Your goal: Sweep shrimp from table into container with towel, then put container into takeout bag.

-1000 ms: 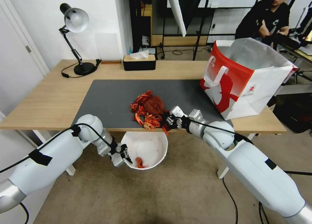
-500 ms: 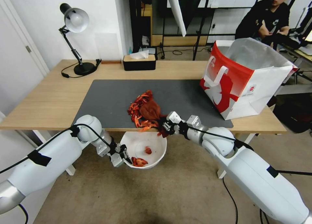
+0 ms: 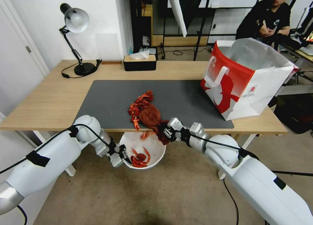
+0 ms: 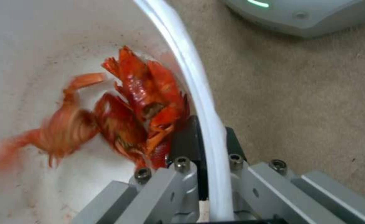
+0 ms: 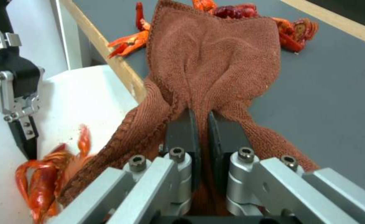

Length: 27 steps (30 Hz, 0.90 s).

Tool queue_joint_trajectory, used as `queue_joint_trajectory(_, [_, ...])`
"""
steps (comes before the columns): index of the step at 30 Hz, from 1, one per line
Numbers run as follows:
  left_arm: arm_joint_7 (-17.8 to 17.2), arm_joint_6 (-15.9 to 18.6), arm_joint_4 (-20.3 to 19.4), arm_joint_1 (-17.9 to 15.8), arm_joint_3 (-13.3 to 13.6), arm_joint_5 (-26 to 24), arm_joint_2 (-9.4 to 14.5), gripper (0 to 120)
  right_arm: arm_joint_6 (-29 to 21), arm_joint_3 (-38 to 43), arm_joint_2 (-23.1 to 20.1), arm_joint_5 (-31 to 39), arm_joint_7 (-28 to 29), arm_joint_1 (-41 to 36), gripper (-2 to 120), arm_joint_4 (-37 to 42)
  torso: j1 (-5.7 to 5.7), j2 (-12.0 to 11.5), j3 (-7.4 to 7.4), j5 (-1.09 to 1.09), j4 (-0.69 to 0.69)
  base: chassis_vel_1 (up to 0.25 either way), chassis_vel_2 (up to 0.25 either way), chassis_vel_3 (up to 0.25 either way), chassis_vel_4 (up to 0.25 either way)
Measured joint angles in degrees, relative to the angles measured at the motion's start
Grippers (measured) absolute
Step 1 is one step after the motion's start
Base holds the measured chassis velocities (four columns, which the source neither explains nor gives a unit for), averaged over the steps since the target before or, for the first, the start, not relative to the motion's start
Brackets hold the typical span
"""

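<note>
My left gripper is shut on the rim of the white container, holding it just below the table's front edge. Several red shrimp lie in the container, where the shrimp rest against the wall beside my left gripper. My right gripper is shut on the rust-brown towel, which drapes over the table edge. In the right wrist view the towel is pinched in my right gripper. More shrimp lie on the grey mat beyond the towel. The takeout bag stands open on the table's right end.
A desk lamp and a black tissue box stand at the table's back edge. The grey mat covers the middle of the table. Carpet floor lies below the container.
My right gripper has dragged the towel toward the table's front edge. Shrimp have dropped over the edge, and more now lie in the container. The left gripper with the container has shifted slightly.
</note>
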Motion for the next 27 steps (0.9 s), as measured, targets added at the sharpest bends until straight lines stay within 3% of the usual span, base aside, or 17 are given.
queue_joint_trajectory(27, [0.0,-0.2,-0.2,1.1,-0.9,0.2,0.2,0,1.2,3.2,0.5,-0.7,-0.4,-7.2,4,5.3,0.00,0.0,0.00,0.00,0.00,0.000,0.000,0.000,0.000])
